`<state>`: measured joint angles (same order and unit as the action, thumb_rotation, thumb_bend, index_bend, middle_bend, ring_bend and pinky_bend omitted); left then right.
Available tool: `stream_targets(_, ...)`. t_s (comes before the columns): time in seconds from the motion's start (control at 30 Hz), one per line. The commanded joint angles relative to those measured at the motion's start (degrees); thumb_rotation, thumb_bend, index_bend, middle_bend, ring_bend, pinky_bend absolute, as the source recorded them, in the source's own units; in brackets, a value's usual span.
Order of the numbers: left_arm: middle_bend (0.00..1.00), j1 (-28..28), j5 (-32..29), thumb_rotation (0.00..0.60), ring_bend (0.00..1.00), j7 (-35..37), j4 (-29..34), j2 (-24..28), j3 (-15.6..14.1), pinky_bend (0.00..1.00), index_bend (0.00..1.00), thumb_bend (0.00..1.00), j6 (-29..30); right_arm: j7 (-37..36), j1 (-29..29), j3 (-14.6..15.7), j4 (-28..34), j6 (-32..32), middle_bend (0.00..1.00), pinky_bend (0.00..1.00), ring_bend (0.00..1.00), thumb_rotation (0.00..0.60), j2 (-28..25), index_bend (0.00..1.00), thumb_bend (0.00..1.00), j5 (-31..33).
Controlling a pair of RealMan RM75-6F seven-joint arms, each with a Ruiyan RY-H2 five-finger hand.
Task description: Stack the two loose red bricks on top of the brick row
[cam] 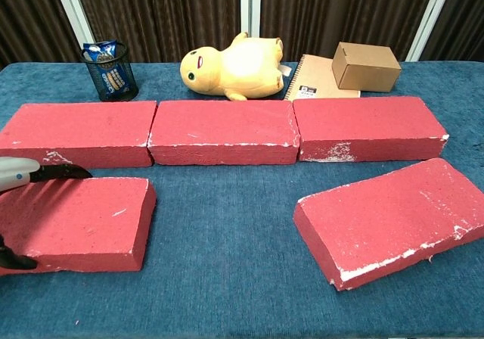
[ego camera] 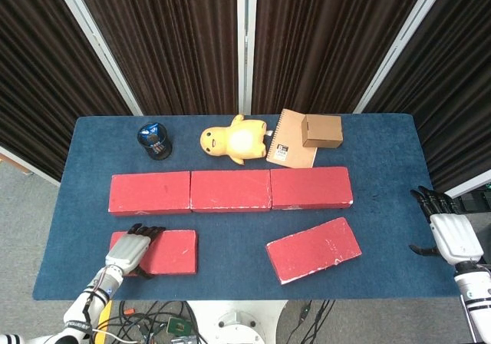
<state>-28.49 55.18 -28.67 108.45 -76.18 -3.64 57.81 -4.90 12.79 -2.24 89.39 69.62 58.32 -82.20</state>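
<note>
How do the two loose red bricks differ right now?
The left loose brick lies square to the brick row; the right loose brick is skewed, its right end turned toward the row. The left hand rests on the left brick; the right brick is untouched, and the right hand sits off the table edge. The hand hides part of the left brick; the right brick shows whole. Both lie flat on the blue table, unstacked, with chipped white edges.

Robot lab test station, blue-clothed table (ego camera: 383, 221), dark curtains (ego camera: 176, 37) beyond the hands, loose cables (ego camera: 146, 321) on grey floor
</note>
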Motion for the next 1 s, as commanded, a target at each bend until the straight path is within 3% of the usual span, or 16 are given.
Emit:
stream_targets(0.03,0.13,-0.02,0.54,0.6,0.18,0.19,0.83,0.48,-0.04,0.04,0.1,0.18,0.45,-0.06,-0.01,-0.05,-0.06,-0.03,0.0,0.0,0.0,0.6,0.0,0.0,0.0,0.13)
stream_targets(0.27,0.14,0.07,4.21,0.6,0.18,2.12,6.92,4.97,0.96,0.04,0.1,0.18,2.68,-0.18,-0.05,-0.23,0.19,0.13,0.0,0.0,0.0,0.6,-0.5,0.0,0.0,0.31)
stream_targets(0.47,0.14,-2.76,2.36,0.6,0.18,5.28,8.83,11.81,5.45,0.06,0.09,0.18,1.0,-0.06,-0.23,-0.72,1.12,1.26,0.0,0.0,0.0,0.6,-1.44,0.0,0.0,0.14)
stream_targets(0.7,0.15,-10.28,-2.6,0.6,0.18,9.52,1.81,13.88,11.12,0.06,0.09,0.18,-8.9,-2.05,-0.32,-0.72,0.18,2.19,0.0,0.0,0.0,0.6,-1.05,0.0,0.0,-1.17)
stream_targets(1.0,0.15,-17.6,-4.07,0.6,0.17,11.33,-9.93,9.01,11.72,0.04,0.09,0.18,-18.51,-2.4,-0.21,-0.94,0.41,3.34,0.0,0.0,0.0,0.6,-1.66,0.0,0.0,-2.45)
